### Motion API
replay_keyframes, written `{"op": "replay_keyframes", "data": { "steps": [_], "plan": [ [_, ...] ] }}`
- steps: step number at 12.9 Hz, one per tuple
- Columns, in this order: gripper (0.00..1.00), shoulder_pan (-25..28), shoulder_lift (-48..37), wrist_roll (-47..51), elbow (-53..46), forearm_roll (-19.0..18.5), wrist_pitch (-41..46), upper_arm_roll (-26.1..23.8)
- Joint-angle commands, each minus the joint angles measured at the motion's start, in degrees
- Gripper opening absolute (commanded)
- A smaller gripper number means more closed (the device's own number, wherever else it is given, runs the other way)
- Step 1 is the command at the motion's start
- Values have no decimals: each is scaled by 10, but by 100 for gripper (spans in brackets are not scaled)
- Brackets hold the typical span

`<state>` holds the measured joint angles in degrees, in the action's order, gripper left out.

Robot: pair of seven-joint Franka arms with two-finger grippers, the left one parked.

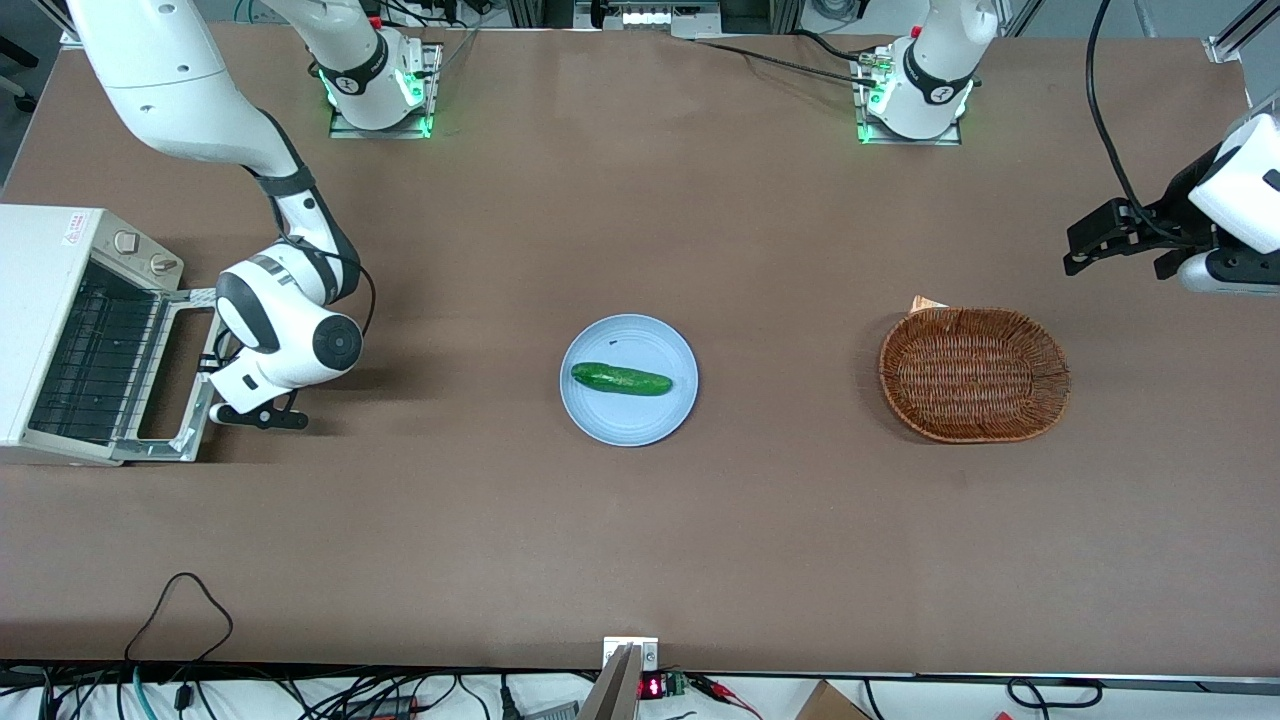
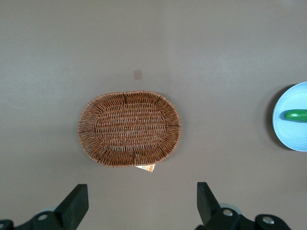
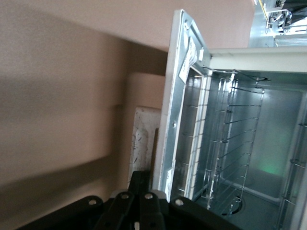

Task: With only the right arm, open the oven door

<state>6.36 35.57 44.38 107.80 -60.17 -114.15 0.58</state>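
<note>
Looking across the brown tabletop [image 1: 640, 540], we find the small boxy cream-white toaster oven [image 1: 45, 300] at its edge toward the working arm's end. Its flat silver-grey metal door with the glass window [image 1: 175, 380] is swung partly down, still short of level, and the wire rack [image 1: 95, 360] inside shows.

The black two-finger end effector [image 1: 222, 400] of the white jointed right arm [image 1: 285, 320] sits at the door's handle edge; we cannot tell how its fingers stand or whether they have hold of anything.

We judge the door to be stiff and fairly light, a hinged metal frame that swings in one arc only, so any pull has to follow that arc. The glass pane looks fragile and smooth, a poor place to press. The bar handle [image 1: 210, 350] along the free long edge seems the right hold, near its middle.

A red-marked sticker [image 1: 75, 228] sits on the oven's top, and a pale label [image 3: 189, 60] on the door's inner frame; we cannot read either. No brand is legible.
</note>
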Motion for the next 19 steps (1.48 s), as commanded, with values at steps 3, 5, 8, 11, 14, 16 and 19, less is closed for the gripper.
{"op": "replay_keyframes", "data": {
  "steps": [3,5,8,11,14,16,19],
  "plan": [
    [0,1,27,0,-26,11,8,16],
    [0,1,36,4,-29,21,8,16],
    [0,10,51,13,-40,34,7,16],
    [0,12,52,14,-45,55,6,16],
    [0,18,49,8,-59,94,8,12],
    [0,25,46,-5,-73,125,15,8],
    [0,31,14,-29,-104,243,44,7]
  ]
}}
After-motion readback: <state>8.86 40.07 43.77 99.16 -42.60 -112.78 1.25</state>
